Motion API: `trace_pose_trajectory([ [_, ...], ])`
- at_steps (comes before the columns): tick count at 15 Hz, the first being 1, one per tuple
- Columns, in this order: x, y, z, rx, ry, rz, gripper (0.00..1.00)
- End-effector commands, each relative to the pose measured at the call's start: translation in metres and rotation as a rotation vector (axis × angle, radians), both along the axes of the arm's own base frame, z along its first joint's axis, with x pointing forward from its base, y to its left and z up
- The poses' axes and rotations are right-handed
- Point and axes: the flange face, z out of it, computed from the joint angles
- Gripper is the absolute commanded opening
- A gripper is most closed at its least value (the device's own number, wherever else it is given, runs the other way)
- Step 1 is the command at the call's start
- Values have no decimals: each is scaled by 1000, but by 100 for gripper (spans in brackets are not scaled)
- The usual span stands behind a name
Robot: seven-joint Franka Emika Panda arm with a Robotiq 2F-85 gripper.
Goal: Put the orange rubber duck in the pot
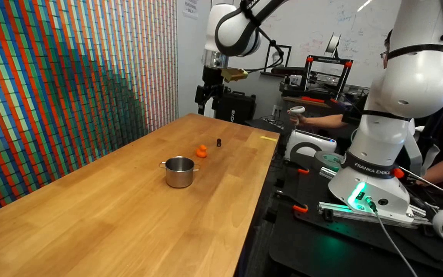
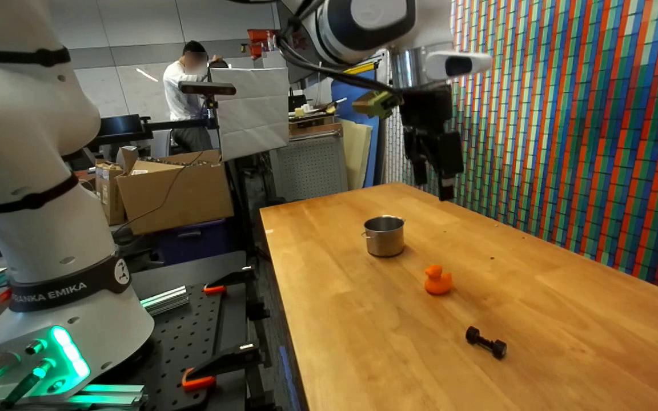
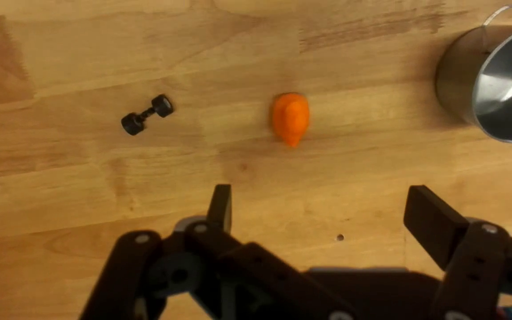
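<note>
"Because the tool (image 3: 318,202) hangs higher than the pot (image 2: 385,237), with nothing between its fingers (image 3: 434,224), would you call it released?"

"Yes, spread wide, I'd judge to straddle the orange rubber duck (image 3: 291,118)."

"Where's that?"

"On the tabletop (image 2: 352,354), near the pot but not touching it. The black dumbbell (image 2: 486,342) lies past it, farther from the pot."

"Why stand things so?"

"The pot is upright, mouth up, presumably to take the duck from above; the gap leaves the fingers room to come down."

"And which way does the duck point?"

"Not at the pot. It sits upright, long axis crosswise to the line to the pot. In both exterior views the head is at the end toward the arm's base (image 1: 381,190), so the tapered end in the wrist view is probably the tail. Closing fingers should meet its narrower sides."
</note>
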Motion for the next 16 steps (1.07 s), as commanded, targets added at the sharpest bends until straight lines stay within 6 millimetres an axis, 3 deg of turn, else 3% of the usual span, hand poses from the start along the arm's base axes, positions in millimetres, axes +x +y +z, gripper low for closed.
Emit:
trace_pose_trajectory([
  [1, 19, -22, -59, -42, 61, 17, 100],
  [4, 18, -35, -100, -54, 90, 18, 100],
  [6, 21, -32, -118, -42, 66, 15, 100],
  [12, 29, 11, -138, 23, 30, 35, 100],
  [14, 24, 13, -148, 26, 48, 38, 100],
  [16, 20, 3, -159, 10, 60, 29, 100],
])
